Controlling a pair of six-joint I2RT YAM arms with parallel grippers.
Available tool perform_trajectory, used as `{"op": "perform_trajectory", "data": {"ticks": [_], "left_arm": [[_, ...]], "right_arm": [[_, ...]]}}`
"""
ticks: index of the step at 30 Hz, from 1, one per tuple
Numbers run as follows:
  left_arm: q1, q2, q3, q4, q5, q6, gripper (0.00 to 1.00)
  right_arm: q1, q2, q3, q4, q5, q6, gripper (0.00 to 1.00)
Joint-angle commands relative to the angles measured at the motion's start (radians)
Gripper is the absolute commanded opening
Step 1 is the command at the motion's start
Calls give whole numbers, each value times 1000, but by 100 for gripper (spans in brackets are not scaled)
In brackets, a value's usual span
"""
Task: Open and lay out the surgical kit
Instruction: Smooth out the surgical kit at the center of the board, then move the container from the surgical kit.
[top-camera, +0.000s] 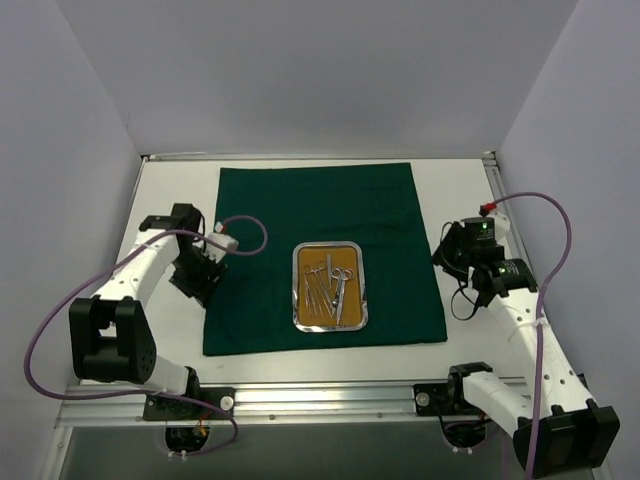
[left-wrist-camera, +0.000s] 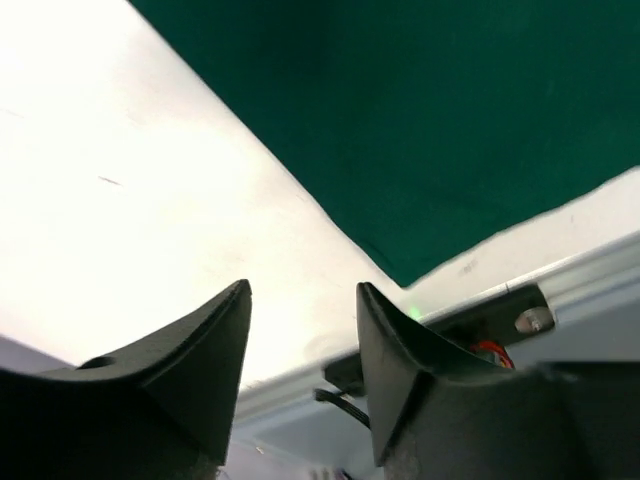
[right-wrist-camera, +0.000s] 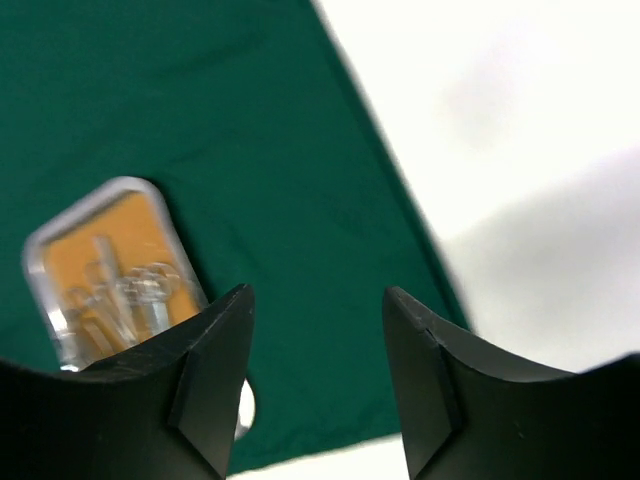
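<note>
From right wrist: tray on drape; left: drape corner.

The instruments in the tray overlap in the top view — too small to tell apart. From the right wrist they blur together, and the tray's near end sits behind a finger of the right gripper. The drape is cut off in the left wrist view — top and right.

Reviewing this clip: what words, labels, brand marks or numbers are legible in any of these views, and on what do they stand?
No text is legible in any view.
Green drape: plain, no print.
Steel tray and instruments: any engraving is too small to read.
Left arm and right arm: no readable marking.
</note>
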Motion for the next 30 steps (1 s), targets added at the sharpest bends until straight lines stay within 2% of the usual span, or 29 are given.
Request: {"op": "perform_trajectory", "data": {"ticks": [1,4,11,15,21,30], "left_arm": [[-4,-19,223,19,59,-78,53],[-59,50,334,68,148,-170,45],[-261,280,393,214,263,-304,48],[-308,380,423,282,335,-375,48],[-348,470,422,375,329,-429,51],[-363,538,399,423,352,-461,51]], "right_arm": [[30,82,53,178,-135,-99,49],[70,243,56,293,-357,-164,47],[174,497,57,482,-486,-234,38],[177,612,75,501,-511,-257,34],[177,719,58,547,-550,-280,35],[177,798,43,616,-585,-257,33]]}}
